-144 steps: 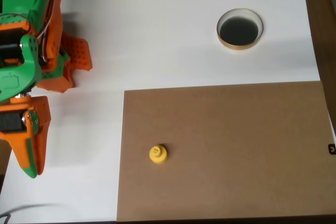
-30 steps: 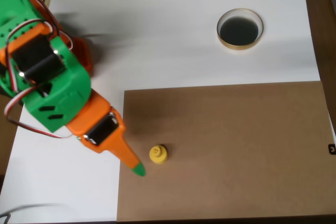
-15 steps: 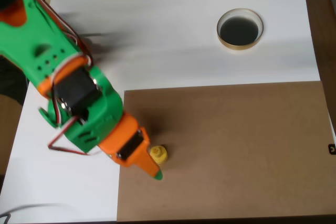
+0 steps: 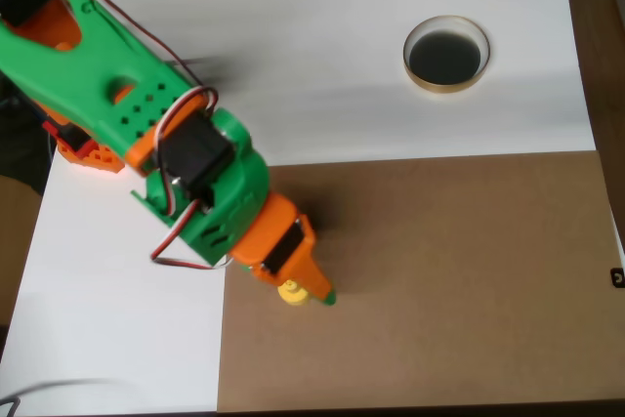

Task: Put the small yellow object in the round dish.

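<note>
Over the brown board [image 4: 439, 280], my end effector [image 4: 305, 285] covers the small yellow object [image 4: 290, 291]; whether it's open I cannot tell. I should center both fingers around the knob before closing.

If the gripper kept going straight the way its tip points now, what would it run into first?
Probably the small yellow object. The gripper points almost straight down, already over the yellow piece; height is unclear. The dish lies well off that line.
</note>
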Motion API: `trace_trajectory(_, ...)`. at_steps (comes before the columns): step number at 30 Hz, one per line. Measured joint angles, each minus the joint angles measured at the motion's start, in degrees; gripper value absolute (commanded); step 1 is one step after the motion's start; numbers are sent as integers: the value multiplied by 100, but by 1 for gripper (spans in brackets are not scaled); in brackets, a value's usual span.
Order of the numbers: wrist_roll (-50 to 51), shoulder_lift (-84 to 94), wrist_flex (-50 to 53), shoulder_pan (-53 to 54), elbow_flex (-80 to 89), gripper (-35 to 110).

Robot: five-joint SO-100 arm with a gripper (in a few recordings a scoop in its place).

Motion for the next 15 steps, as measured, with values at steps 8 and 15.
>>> trace_trajectory(8,0,-290,-281,44,62,27)
trace_trajectory(15,0,-439,-413,97,141,26)
